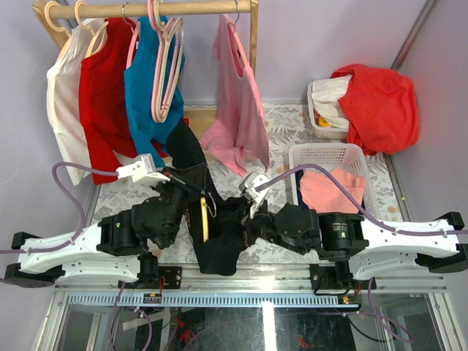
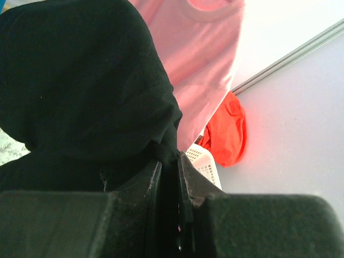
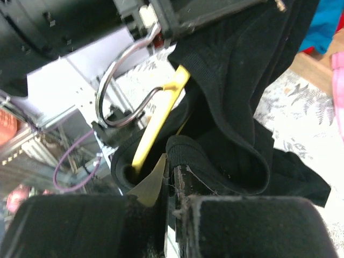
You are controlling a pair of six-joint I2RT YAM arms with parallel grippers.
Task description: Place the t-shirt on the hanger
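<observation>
The black t-shirt (image 1: 219,245) hangs between both arms over the table's near edge. One stretch of it rises stiffly toward the rack. The yellow hanger (image 1: 204,219) shows one bare arm (image 3: 156,118) running down into the collar opening. Its metal hook (image 3: 110,75) curves up to my left gripper (image 1: 194,189). That gripper (image 2: 171,158) is shut, with black cloth (image 2: 80,80) bunched at its tips and filling the left half of its view. My right gripper (image 1: 248,218) is shut on the ribbed collar (image 3: 185,148), and its jaws (image 3: 180,169) pinch the collar's edge just beside the hanger arm.
Behind stands a wooden rack (image 1: 146,9) with a white, a red, a teal (image 1: 146,95) and a pink shirt (image 1: 238,110), plus spare pink hangers (image 1: 167,66). At right a white basket (image 1: 325,152) holds pink cloth, and a red cloth (image 1: 376,102) lies over a bin.
</observation>
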